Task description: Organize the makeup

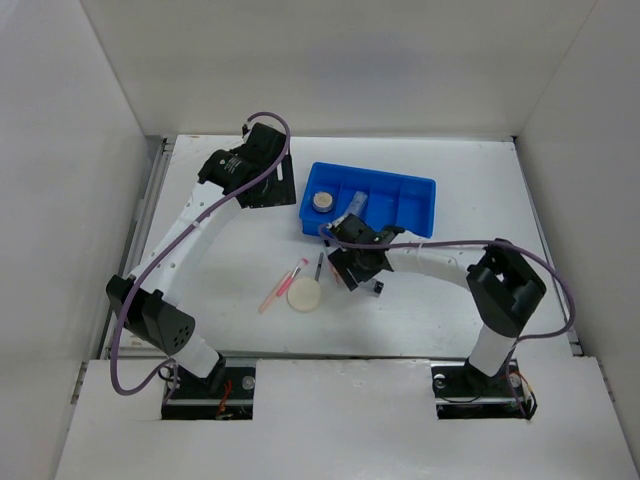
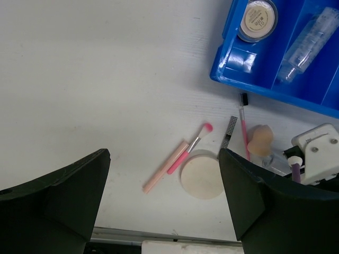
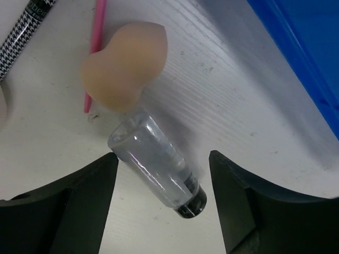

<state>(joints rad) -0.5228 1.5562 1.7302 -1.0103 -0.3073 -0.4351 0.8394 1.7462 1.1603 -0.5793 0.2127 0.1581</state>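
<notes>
Seen from above, the cream puff (image 1: 305, 295) lies nearest the arm bases on the white table (image 1: 450, 310). Just beside it at 10 o'clock, a pink brush (image 2: 188, 151) and a peach stick (image 2: 164, 168) lie side by side on the same slant. At the puff's 1 o'clock lies a houndstooth stick (image 2: 229, 132). Next to that is a thin pink wand (image 2: 244, 124) whose dark bristled head points to 12 o'clock.

At the puff's 2 o'clock the right gripper (image 3: 162, 159) hangs low with its jaws spread. A clear tube (image 3: 159, 177) lies flat on the table between the fingers, with a gap on each side, so it is not pinched. In the wrist view its dark cap points to 5 o'clock. Its other end, at 11 o'clock, touches the peach sponge (image 3: 124, 69), which rests over the pink wand.

Farther off, at the gripper's 12 o'clock, stands the blue tray (image 1: 425, 185). A round compact (image 1: 321, 202) sits in the compartment at its 9 o'clock end, and a second clear tube (image 2: 307, 42) lies in the next compartment toward 3 o'clock.

Farthest, at the tray's 9 o'clock, the left gripper (image 2: 164, 154) hovers above the table with its jaws wide apart and nothing between them.
</notes>
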